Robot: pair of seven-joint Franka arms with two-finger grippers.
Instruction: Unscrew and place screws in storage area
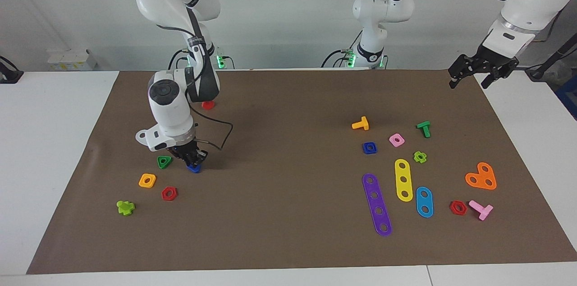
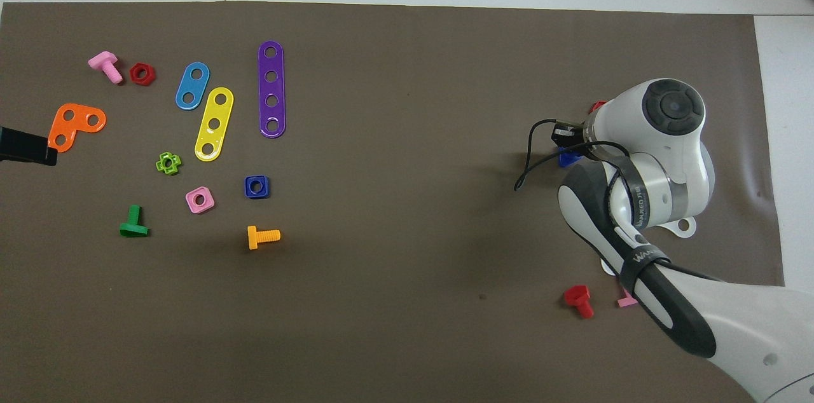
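Note:
My right gripper (image 1: 191, 160) is shut on the dark-blue bolt (image 1: 194, 168), holding it head-down, low at the mat. The bolt is right beside the green triangular nut (image 1: 164, 161). The storage area (image 1: 179, 179) is the bare mat among that nut, the orange square nut (image 1: 147, 180) and the red hexagonal nut (image 1: 169, 193). In the overhead view only a bit of the bolt (image 2: 567, 158) shows under the right gripper (image 2: 568, 143); the arm hides most of the nuts. My left gripper (image 1: 478, 75) is open and empty, waiting high over the mat's corner at its own end.
A lime cross nut (image 1: 125, 207) lies farther out than the storage nuts. A red bolt (image 1: 208, 105) lies nearer the right arm's base. At the left arm's end lie the blue square nut (image 1: 369, 147), purple, yellow and blue strips (image 1: 404, 179), and several bolts and nuts.

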